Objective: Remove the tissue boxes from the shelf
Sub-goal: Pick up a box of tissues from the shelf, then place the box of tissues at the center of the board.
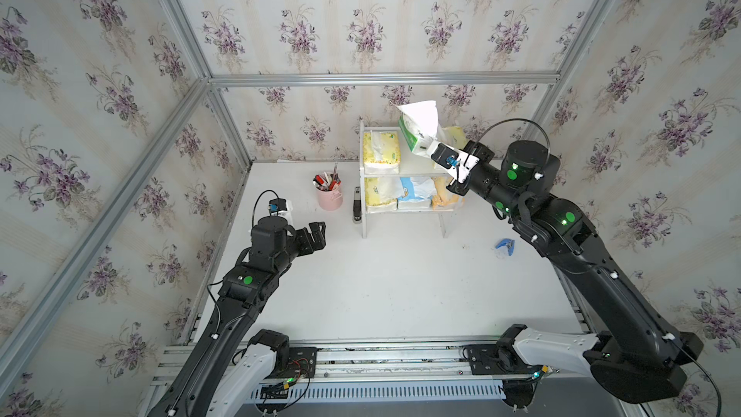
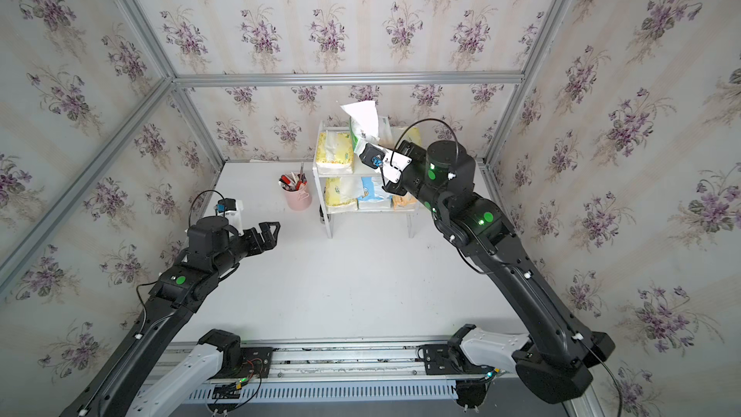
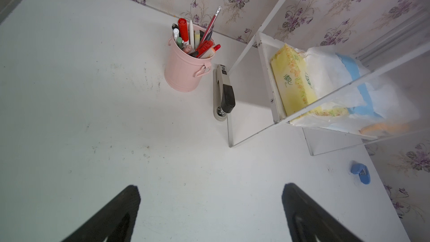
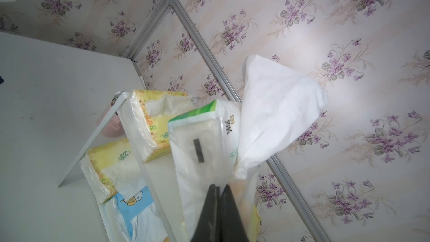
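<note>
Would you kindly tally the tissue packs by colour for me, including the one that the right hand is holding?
Yellow packs: 3
White and green pack, gripped by the right hand: 1
Blue pack: 1
Orange pack: 1
Total: 6

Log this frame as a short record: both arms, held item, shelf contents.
right end effector: shut on white pack, held tilted above the shelf upper tier
left end effector: open, empty, over the table
upper tier: left yellow pack, right yellow pack partly hidden
lower tier: lower yellow pack, blue pack, orange pack
beside shelf: pink pen cup, stapler
</note>
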